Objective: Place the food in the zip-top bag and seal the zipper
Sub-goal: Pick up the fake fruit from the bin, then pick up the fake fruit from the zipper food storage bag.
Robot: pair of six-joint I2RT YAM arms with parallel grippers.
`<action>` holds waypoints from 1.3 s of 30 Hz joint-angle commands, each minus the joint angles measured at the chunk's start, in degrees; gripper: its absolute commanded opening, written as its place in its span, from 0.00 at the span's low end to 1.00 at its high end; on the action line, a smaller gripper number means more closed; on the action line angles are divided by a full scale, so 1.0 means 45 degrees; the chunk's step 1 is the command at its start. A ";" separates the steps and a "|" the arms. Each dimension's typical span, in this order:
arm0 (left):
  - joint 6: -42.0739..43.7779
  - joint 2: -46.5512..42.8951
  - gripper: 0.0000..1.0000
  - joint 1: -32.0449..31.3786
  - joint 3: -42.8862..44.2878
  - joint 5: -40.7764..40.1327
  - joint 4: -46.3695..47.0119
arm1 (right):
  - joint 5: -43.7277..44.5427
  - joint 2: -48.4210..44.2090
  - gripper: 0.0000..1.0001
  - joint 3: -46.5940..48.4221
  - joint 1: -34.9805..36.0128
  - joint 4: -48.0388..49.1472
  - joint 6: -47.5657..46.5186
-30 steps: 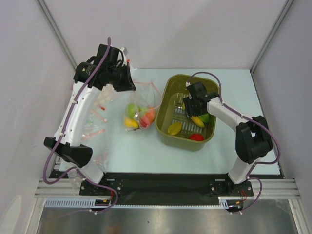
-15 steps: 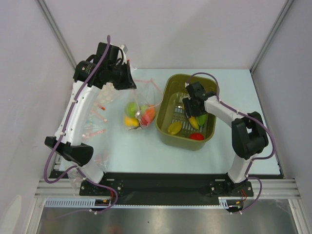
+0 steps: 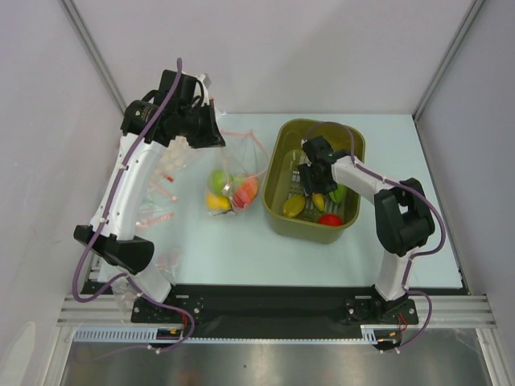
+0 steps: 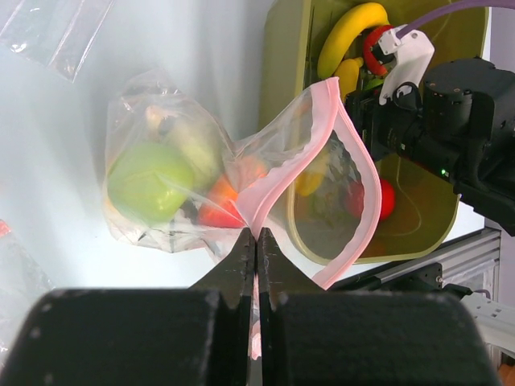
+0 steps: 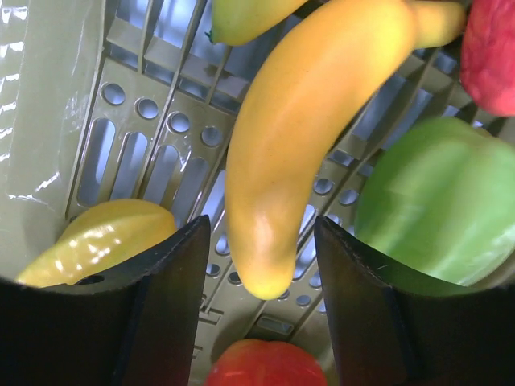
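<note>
My left gripper (image 3: 212, 135) is shut on the pink-red zipper strip (image 4: 354, 161) of the clear zip-top bag (image 3: 233, 183) and holds its mouth up and open toward the tub. The bag holds a green apple (image 4: 149, 181), an orange-red piece (image 4: 221, 209) and a yellow piece (image 3: 216, 201). My right gripper (image 3: 312, 190) is open inside the olive tub (image 3: 274, 173), its fingers on either side of the tip of a yellow banana (image 5: 298, 145). Beside it lie a yellow lemon (image 5: 105, 241), a green fruit (image 5: 434, 209) and a red tomato (image 5: 265, 366).
Several other clear bags (image 3: 157, 193) lie on the table left of the zip-top bag, under my left arm. The tub's slotted floor (image 5: 161, 161) and wall (image 4: 286, 96) surround the right gripper. Enclosure walls stand at the back and sides.
My right gripper has slid a little left and lower in the tub, over the banana, and the tub has shifted slightly. My left gripper lifted the bag's mouth a little, then held still.
</note>
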 commanded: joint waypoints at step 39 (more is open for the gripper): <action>-0.0177 -0.0383 0.00 -0.0004 -0.0444 0.1632 0.1347 | -0.6543 -0.5745 0.30 0.1488 0.1989 0.8024 0.2471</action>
